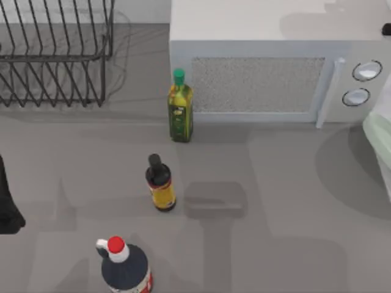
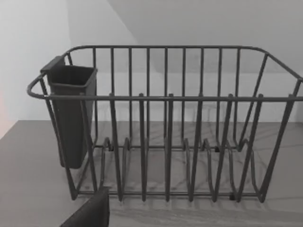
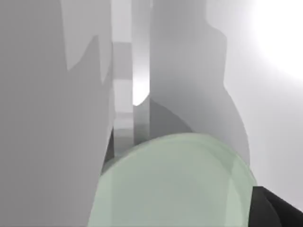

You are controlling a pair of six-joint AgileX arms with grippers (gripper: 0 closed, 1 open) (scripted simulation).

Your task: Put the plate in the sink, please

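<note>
Landmark: microwave (image 1: 269,67).

Near: red-capped dark bottle (image 1: 125,268), then soy-type bottle (image 1: 160,183), then green-capped oil bottle (image 1: 180,107), all upright, left of the microwave's door.

Plate (image 1: 380,143): right of the microwave, at the top view's right edge, tilted, raised off the table.

Right gripper (image 3: 274,208): beside the plate's rim; finger state cannot be told.

Far left: wire dish rack (image 1: 55,55).

Left arm (image 1: 7,201): parked at the left edge.

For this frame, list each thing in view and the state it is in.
Plate: at the table's right edge, next to the microwave, seemingly tilted off the surface.
Microwave: door closed.
Dish rack: upright, slots bare.
Cup on the rack: hanging on the rack's corner.
Green-capped bottle: upright, capped.
Dark bottle: upright, capped.
Red-capped bottle: upright, capped.
Left arm: at the left edge.
</note>
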